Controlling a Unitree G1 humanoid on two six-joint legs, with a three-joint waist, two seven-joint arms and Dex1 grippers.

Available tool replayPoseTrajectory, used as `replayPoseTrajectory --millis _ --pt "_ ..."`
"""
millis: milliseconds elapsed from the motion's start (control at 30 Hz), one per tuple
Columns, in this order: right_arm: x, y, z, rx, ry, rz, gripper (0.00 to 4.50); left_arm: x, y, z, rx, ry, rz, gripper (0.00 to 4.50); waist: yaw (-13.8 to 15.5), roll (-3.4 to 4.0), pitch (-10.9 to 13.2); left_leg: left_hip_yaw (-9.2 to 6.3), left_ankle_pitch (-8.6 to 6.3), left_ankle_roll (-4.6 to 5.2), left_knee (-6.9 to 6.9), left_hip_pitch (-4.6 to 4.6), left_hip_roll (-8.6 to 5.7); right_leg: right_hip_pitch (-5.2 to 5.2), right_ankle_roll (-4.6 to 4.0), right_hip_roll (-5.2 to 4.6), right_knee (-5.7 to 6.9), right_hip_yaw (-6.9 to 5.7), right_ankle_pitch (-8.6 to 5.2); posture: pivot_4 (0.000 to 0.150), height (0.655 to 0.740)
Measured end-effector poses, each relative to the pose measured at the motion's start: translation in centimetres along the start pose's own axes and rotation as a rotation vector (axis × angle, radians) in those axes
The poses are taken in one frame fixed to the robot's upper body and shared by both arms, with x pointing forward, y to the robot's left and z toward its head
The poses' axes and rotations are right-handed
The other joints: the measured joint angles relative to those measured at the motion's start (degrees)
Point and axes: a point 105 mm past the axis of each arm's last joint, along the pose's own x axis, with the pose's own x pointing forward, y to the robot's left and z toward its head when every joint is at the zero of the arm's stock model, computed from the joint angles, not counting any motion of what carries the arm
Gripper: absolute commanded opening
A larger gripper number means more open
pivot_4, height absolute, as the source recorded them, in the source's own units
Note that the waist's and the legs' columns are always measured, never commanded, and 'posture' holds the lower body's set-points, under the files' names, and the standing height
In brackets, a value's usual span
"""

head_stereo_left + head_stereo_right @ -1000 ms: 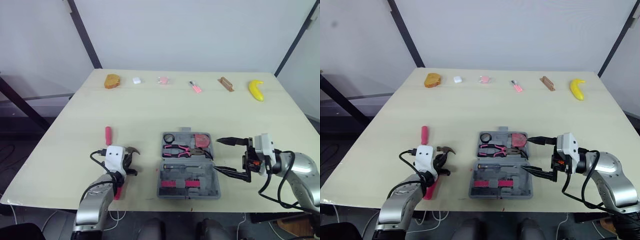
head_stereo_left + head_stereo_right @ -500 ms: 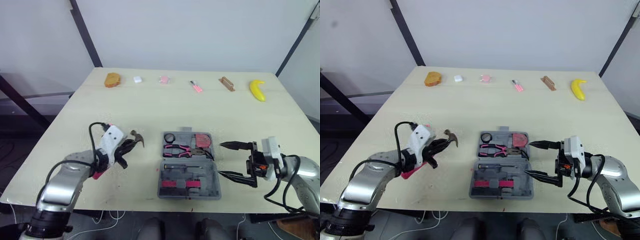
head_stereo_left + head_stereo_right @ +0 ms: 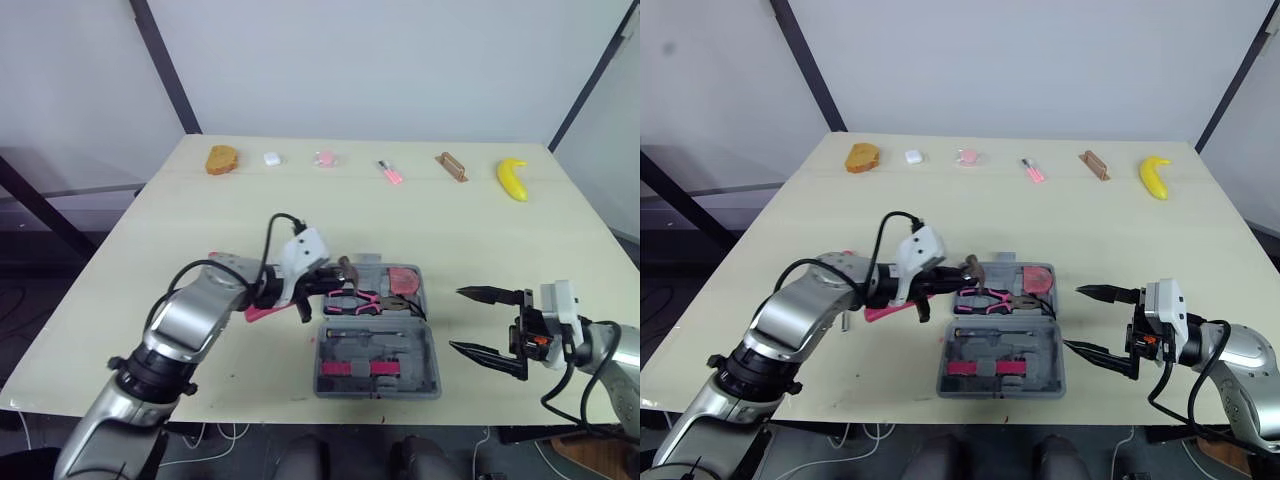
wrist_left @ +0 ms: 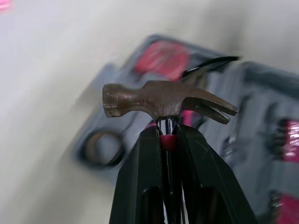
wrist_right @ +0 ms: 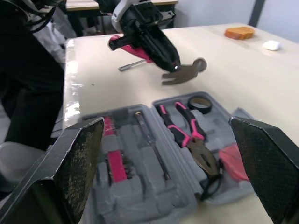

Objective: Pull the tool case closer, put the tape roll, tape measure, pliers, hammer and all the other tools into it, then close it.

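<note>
Since a second ago the left gripper [image 3: 335, 281] has swung from the table's [image 3: 200, 220] near left edge across to the tool case [image 3: 422, 352], lifting the hammer [image 3: 349, 271] along, while the right gripper [image 3: 457, 320] has backed off from the case's side. Seen from the head, the left jaws are clamped on the hammer's neck, its brown head hanging over the case's 10 o'clock corner and its pink handle trailing toward 8 o'clock. The case lies open, holding the pliers [image 3: 368, 300] and the red tape measure [image 3: 404, 280]. At the case's 3 o'clock, the right gripper is spread wide and empty, clear of the case. Along the left wrist, the fingers [image 4: 145, 158] pinch the neck just under the hammer head, with the tape roll [image 4: 100, 147] and case blurred beneath. Along the right wrist, the two wide-set fingers [image 5: 60, 163] frame the open case, where the tape roll sits beside the pliers, the hammer head hanging above.
</note>
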Motion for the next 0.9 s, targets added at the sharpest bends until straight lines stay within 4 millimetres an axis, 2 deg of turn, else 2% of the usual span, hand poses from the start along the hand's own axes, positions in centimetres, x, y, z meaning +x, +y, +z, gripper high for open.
replayPoseTrajectory --millis 200,367,467,700,900 --pt "-0.7 0.2 -0.3 0.004 0.016 -0.017 4.5 3.4 -2.4 2.6 0.142 0.034 -0.137 0.05 0.02 0.0 0.0 0.0 0.0 0.0 0.01 0.0 -0.01 0.0 0.0 0.02 -0.03 0.04 0.0 0.15 0.74" --pt "-2.0 0.2 -0.5 0.009 0.054 -0.022 4.5 5.0 -4.5 3.3 0.176 0.047 -0.254 0.05 0.0 0.01 0.01 -0.03 0.0 0.0 0.01 0.0 -0.01 0.0 0.0 0.05 -0.04 0.07 0.0 0.15 0.74" --pt "-2.9 0.1 -0.7 0.019 0.071 -0.024 4.5 5.5 -5.4 3.0 0.18 0.084 -0.331 0.05 -0.11 0.01 0.01 -0.01 0.0 0.01 0.01 0.03 -0.01 0.0 0.0 0.06 -0.02 0.11 0.0 0.15 0.74" --pt "-4.2 -0.2 -1.1 0.025 0.101 -0.005 4.5 6.7 -6.0 1.6 0.19 0.188 -0.383 0.05 0.0 0.02 0.01 -0.02 0.0 0.01 0.03 0.01 -0.02 0.0 0.01 0.07 -0.04 0.11 0.0 0.15 0.74" --pt "-4.5 -0.5 -1.3 0.022 0.103 -0.004 4.5 7.6 -7.3 0.4 0.206 0.262 -0.455 0.05 0.0 0.03 0.01 -0.03 0.0 0.01 0.03 0.01 -0.02 0.0 0.01 0.07 -0.04 0.11 0.0 0.15 0.74"
